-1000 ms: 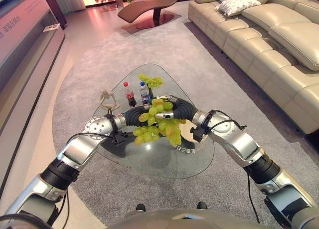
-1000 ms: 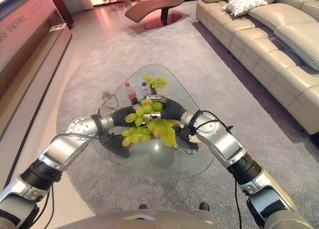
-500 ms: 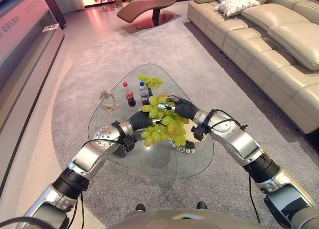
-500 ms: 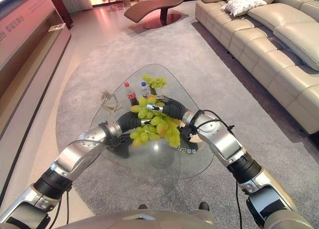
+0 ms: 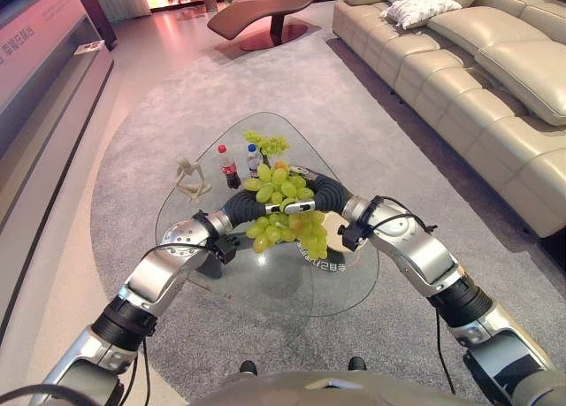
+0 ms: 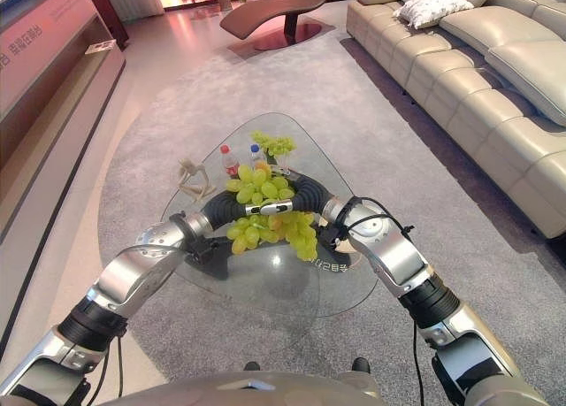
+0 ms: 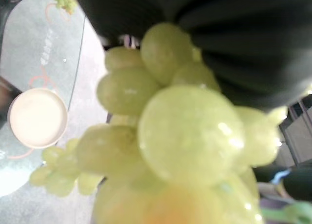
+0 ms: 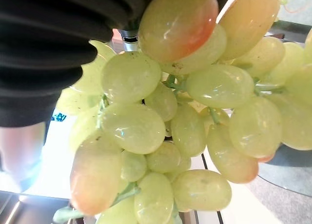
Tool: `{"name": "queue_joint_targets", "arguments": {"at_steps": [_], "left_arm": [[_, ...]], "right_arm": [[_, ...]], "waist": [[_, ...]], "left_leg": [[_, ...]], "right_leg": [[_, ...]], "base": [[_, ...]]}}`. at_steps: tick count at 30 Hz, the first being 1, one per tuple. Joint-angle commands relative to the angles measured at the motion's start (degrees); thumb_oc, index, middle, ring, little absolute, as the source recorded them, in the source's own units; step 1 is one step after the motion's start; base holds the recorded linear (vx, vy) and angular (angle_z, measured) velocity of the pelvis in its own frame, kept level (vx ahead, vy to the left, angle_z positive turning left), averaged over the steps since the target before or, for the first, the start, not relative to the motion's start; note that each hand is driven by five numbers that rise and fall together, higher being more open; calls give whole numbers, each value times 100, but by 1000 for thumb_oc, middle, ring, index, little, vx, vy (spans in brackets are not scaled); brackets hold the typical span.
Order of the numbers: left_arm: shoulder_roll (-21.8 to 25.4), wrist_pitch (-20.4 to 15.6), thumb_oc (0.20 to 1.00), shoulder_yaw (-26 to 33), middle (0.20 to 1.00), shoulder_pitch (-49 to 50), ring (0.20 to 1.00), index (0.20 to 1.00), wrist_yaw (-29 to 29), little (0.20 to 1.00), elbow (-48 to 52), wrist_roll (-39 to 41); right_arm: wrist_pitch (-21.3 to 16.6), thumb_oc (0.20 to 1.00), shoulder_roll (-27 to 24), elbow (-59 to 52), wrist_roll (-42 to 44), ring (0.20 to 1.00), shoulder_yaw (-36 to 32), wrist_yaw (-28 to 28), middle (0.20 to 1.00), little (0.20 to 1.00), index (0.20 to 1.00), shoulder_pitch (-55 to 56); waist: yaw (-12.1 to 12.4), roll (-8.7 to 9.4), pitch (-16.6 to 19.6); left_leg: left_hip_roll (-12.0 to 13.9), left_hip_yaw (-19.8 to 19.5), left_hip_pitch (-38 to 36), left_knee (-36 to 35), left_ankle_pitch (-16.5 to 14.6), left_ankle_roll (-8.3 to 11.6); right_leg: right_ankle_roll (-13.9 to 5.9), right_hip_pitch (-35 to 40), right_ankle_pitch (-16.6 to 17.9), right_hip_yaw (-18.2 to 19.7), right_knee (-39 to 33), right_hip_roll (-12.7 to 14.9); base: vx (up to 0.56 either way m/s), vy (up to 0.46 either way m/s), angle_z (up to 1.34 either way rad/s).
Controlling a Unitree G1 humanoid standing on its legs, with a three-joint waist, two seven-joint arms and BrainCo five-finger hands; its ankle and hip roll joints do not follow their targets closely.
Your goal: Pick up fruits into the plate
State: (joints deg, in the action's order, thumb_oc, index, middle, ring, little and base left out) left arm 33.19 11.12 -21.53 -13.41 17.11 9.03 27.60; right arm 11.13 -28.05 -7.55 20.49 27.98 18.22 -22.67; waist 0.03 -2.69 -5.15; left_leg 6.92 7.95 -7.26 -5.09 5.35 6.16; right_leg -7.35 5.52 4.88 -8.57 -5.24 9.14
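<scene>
Both hands had lifted the grapes [image 5: 285,213] slightly higher; finger grip couldn't be told. Carrying step: next, lowering onto the plate [image 7: 38,117].

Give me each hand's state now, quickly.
Left hand: against the green grape bunch, fingers hidden; cannot tell.
Right hand: same bunch, fingers hidden; cannot tell.

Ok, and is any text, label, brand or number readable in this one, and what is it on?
Pale characters on the pink wall panel: too small to read.
Label on the red-labelled bottle: blurred, unreadable.
Label on the blue-labelled bottle: blurred, unreadable.
Dark marks on the glass table, just below the grapes: too small to read.
No numbers or signs can be made out.
</scene>
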Motion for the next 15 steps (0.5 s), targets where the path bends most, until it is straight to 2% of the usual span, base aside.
{"name": "queue_joint_targets", "arguments": {"at_steps": [1,5,8,12,15], "left_arm": [[-116,-517,200,788,200,-980,200,200,-452,200,34,221],[-168,-537,200,820,200,-944,200,200,-452,200,31,140],[-196,-537,200,877,200,-908,200,200,-446,200,26,94],[-201,-525,200,945,200,-874,200,200,-442,200,-2,32],[-197,-500,200,1050,200,-793,200,200,-415,200,40,15]], "right_arm": [[-774,1000,467,-670,-18,1000,329,174,1000,1000,1000,-146],[-1033,1000,528,-761,-78,1000,207,-57,1000,1000,1000,-190],[-1436,1000,588,-849,-154,1000,43,-374,1000,1000,1000,-166],[-1979,1000,649,-1002,-433,1000,-259,-1039,1000,1000,1000,-132],[-2165,1000,678,-1071,-474,1000,-552,-1600,1000,1000,1000,-27]], "waist": [[12,232,-60],[17,213,-63],[6,193,-67],[-17,152,-71],[-32,120,-64]], "left_leg": [[-262,-78,21,426,-943,-205],[-262,-53,-2,418,-955,-211],[-251,-15,-19,417,-961,-215],[-251,16,-27,417,-972,-223],[-251,28,-29,426,-987,-225]], "right_leg": [[-16,198,-727,-219,480,87],[-30,210,-718,-237,467,108],[-46,209,-717,-252,476,123],[-67,192,-714,-256,491,134],[-75,185,-722,-250,497,138]], "base": [[0,0,0],[0,0,0],[0,0,0],[0,0,0],[0,0,0]]}}
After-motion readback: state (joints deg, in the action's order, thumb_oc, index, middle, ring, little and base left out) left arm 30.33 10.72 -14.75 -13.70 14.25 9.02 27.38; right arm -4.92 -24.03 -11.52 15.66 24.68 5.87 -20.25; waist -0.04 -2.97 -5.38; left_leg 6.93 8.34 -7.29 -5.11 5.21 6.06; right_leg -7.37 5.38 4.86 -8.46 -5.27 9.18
